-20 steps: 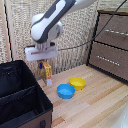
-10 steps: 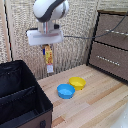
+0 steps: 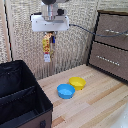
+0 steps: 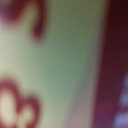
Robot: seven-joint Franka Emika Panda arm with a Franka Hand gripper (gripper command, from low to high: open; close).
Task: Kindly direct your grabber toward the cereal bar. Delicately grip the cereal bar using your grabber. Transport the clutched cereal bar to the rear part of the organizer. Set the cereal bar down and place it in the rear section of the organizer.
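Observation:
My grabber (image 3: 49, 34) is high above the table, its white boxy head near the top of the exterior view. It is shut on the cereal bar (image 3: 47, 46), a yellow-orange box with red and white print that hangs down lengthwise from the fingers. The bar hangs in the air, right of the organizer (image 3: 20, 95), the large black fabric box with dividers at the exterior view's left. The wrist view is filled by the bar's blurred yellow and red print (image 4: 55, 65); the fingers do not show there.
A blue bowl (image 3: 65, 91) and a yellow bowl (image 3: 77, 83) sit side by side on the wooden table (image 3: 100, 107). A brown wooden drawer cabinet (image 3: 112, 45) stands at the exterior view's right. A woven wall runs behind.
The grabber has risen with the cereal bar, from well above the table to high in the air. The bowls and organizer have not moved.

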